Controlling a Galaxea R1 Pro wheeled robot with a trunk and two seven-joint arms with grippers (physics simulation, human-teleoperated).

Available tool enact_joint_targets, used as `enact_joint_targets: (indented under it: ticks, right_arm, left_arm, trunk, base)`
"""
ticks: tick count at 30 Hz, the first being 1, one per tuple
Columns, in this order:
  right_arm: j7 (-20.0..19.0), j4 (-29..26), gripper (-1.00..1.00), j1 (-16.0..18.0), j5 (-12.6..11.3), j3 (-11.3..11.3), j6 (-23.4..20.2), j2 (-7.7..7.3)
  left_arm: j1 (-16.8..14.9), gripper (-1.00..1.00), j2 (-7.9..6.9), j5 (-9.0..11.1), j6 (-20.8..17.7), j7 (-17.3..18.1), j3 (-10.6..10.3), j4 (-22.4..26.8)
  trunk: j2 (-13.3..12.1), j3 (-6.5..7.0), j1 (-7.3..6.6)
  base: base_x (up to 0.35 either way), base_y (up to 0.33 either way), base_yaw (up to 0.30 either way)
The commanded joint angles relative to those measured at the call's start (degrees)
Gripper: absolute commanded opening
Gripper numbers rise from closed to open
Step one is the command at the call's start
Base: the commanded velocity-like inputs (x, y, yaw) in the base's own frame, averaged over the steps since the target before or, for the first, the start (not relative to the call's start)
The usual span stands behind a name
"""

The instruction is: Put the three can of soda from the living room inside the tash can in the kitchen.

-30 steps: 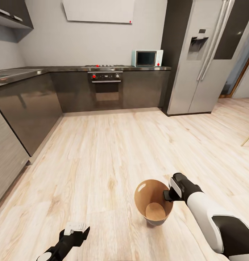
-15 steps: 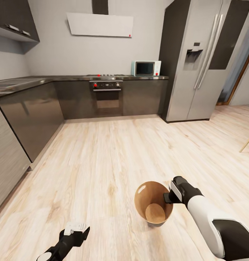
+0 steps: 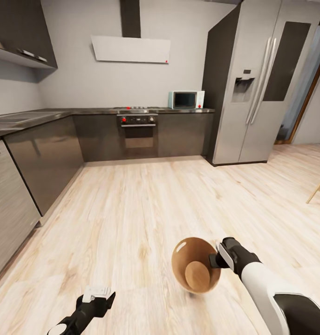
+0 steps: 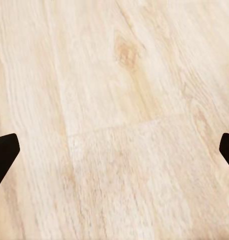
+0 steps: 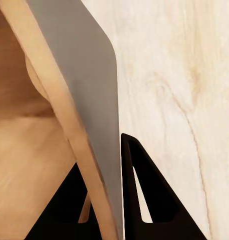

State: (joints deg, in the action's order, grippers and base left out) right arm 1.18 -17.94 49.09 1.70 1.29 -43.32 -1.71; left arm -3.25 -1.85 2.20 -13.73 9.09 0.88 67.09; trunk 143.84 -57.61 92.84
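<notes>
Head view: right gripper (image 3: 215, 258) pinches the tash can (image 3: 195, 271) rim at 3 o'clock; apparently empty, no cans visible. Left gripper (image 4: 114, 150) jaws spread.

right arm: reaches forward, low, white forearm, black wrist | right gripper (image 3: 214, 258): fingers (image 5: 139, 190) clamped over the tash can (image 3: 195, 271) rim, one inside, one outside | left arm: low, near body | left gripper (image 3: 98, 298): fingers spread wide, holding nothing

Trash can (image 3: 193, 260) left of right gripper (image 3: 217, 257); fridge (image 3: 262, 83) behind.
</notes>
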Motion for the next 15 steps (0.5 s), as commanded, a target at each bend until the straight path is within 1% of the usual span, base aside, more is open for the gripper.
enact_joint_targets:
  ticks: [1,3,6,9,15]
  right_arm:
    - [-0.49,0.07,-1.00,-0.30,-0.60,0.10,0.79,0.01]
    - [-1.48,0.09,-1.00,-1.77,-0.36,0.08,2.57,0.19]
    - [-3.30,0.05,-1.00,-2.83,-0.22,0.13,3.16,0.07]
    - [-7.40,-0.11,-1.00,-5.04,0.05,0.13,3.61,-0.34]
    - [-9.48,-0.38,-1.00,-6.37,0.19,0.05,4.07,-0.33]
  left_arm:
    - [0.00,1.00,0.00,-0.02,-0.21,-0.01,0.00,-0.01]
    - [0.00,1.00,0.05,-0.15,-0.75,-0.08,-0.04,-0.01]
    - [0.00,1.00,0.07,-0.25,-0.93,-0.22,-0.11,-0.03]
    - [0.00,1.00,0.08,-0.32,-1.00,-0.39,-0.09,-0.14]
    - [0.00,1.00,0.09,-0.30,-0.96,-0.46,0.01,-0.15]
  trunk:
    - [-0.01,0.24,-0.03]
    - [-0.04,0.68,-0.08]
    - [-0.08,1.34,-0.16]
    - [-0.12,2.01,-0.24]
    - [-0.20,3.34,-0.39]
  base:
    - [0.000,0.000,0.000]
    - [0.000,0.000,0.000]
    - [0.000,0.000,0.000]
    - [0.000,0.000,0.000]
    - [0.000,0.000,0.000]
